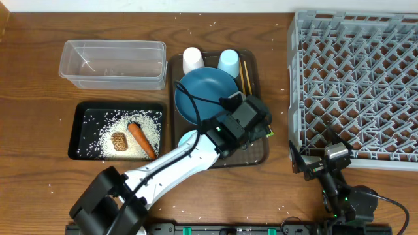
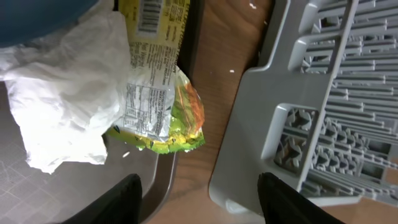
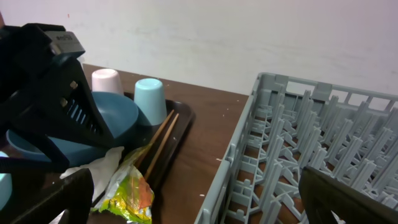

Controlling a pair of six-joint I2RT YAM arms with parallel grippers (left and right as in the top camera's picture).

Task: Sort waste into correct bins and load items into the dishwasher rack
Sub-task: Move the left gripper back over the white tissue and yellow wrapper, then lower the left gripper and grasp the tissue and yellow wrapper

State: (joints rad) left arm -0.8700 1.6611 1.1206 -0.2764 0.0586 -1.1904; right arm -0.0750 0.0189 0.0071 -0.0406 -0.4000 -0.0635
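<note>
My left gripper (image 1: pixel 256 123) hangs open and empty over the front right corner of the brown serving tray (image 1: pixel 256 156). Its wrist view (image 2: pixel 202 202) shows the crumpled white tissue (image 2: pixel 62 93) and the green-yellow snack wrapper (image 2: pixel 163 99) lying just ahead on the tray edge. The dark blue plate (image 1: pixel 206 94), white cup (image 1: pixel 192 60), light blue cup (image 1: pixel 229 63) and chopsticks (image 1: pixel 245 77) sit on that tray. The pale bowl (image 1: pixel 186 138) is partly hidden by the arm. My right gripper (image 1: pixel 307 163) is open and empty by the grey rack's (image 1: pixel 356 85) front left corner.
The clear tub (image 1: pixel 111 62) stands at the back left. The black tray (image 1: pixel 85 130) in front of it holds rice grains, the brown lump (image 1: pixel 119 141) and the carrot (image 1: pixel 140 139). Loose rice grains dot the wooden table. The rack's corner (image 2: pixel 261 124) is close to the left gripper.
</note>
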